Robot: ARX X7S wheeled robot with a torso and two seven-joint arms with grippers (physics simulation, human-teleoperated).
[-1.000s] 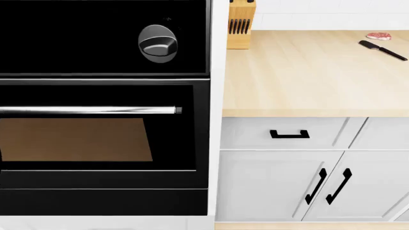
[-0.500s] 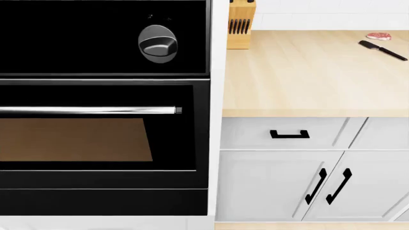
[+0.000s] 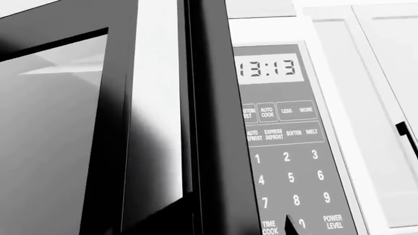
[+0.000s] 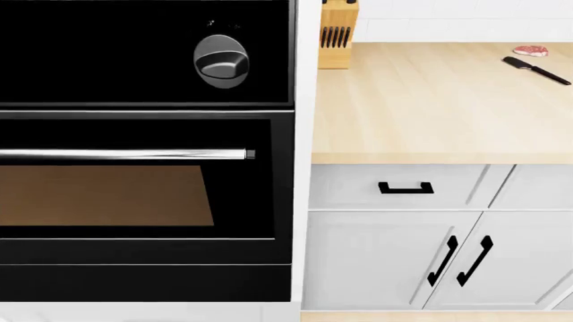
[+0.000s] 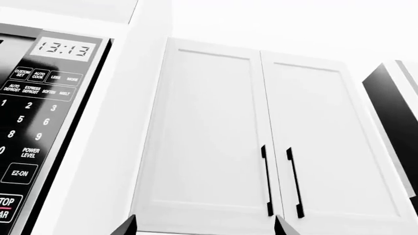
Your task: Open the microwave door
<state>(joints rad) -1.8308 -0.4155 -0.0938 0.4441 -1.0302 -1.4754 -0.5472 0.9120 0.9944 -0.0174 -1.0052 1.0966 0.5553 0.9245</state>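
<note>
Already ajar: microwave door [image 3: 156, 122] stands off keypad [image 3: 287, 161]; keep pull on a smooth arc about the hinge; left gripper's state unreadable; right gripper [image 5: 205, 226] open, empty.

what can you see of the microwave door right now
The door shows only in the left wrist view. It is a glossy black frame around a pale grey, reflective window, with a white inner face along its edge. It stands swung partly out from the microwave body, its free edge in front of the control panel and covering that panel's near side. The panel shows a 13:13 display and a keypad. The door's long black handle is visible, and no end effector can be seen touching the door.
</note>
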